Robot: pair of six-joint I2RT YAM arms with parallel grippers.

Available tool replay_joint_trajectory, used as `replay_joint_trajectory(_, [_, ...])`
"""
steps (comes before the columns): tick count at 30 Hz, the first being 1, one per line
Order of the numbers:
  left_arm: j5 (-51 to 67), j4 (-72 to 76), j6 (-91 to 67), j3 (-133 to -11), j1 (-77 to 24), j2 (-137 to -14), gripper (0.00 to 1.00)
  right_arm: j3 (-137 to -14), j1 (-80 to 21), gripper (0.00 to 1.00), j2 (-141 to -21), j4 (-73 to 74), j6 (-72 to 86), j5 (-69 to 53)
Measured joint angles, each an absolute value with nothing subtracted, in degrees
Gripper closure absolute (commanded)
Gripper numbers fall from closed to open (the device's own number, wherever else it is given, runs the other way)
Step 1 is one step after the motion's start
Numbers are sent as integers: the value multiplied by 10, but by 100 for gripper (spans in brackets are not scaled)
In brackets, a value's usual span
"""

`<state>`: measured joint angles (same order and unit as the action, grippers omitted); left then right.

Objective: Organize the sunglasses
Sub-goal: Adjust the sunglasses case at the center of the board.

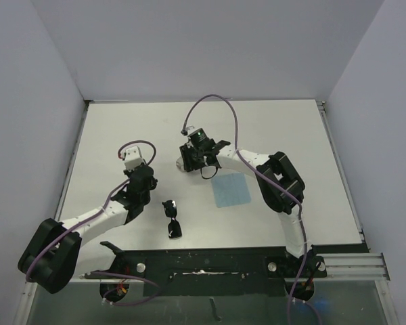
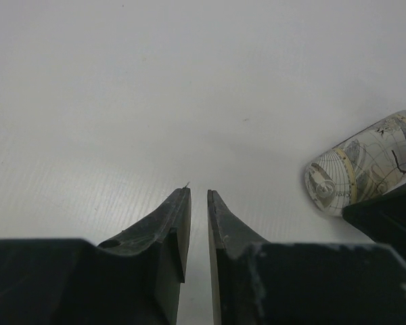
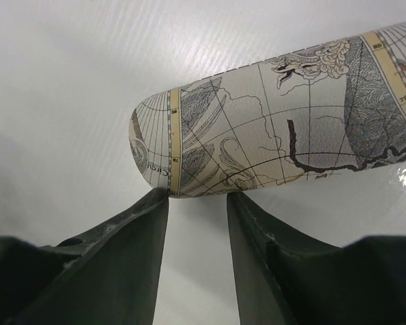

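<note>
The sunglasses, black-framed with dark lenses, lie on the table near the front edge, between the two arms and apart from both grippers. My right gripper is open at the map-patterned case. Both fingertips touch the case's rounded end and nothing is between them. My left gripper hovers over bare table left of the case, its jaws barely apart, holding nothing.
A light blue square cloth lies flat to the right of the sunglasses, under the right arm. The white table is walled at the back and on both sides. A black rail runs along the near edge.
</note>
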<state>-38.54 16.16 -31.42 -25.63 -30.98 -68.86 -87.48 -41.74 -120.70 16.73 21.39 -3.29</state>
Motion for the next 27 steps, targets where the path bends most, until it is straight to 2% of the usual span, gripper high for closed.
replay_joint_trajectory(5, [-385, 167, -314, -251, -309, -688, 84, -920, -420, 58, -1236, 177, 214, -34])
replay_joint_trajectory(12, [-385, 168, -314, -240, -309, -685, 84, -923, -421, 60, -1232, 183, 214, -27])
replay_joint_trajectory(14, [-385, 169, -314, -240, -309, -685, 84, -915, -421, 62, -1223, 184, 212, -20])
replay_joint_trajectory(17, [-385, 170, -314, -240, -309, -685, 84, -908, -420, 72, -1204, 192, 208, -6])
replay_joint_trajectory(19, [-385, 172, -314, -240, -309, -685, 84, -909, -414, 74, -1190, 192, 201, 1])
replay_joint_trajectory(27, [-385, 181, -313, -237, -306, -685, 84, -962, -338, 72, -1185, 203, 180, 11])
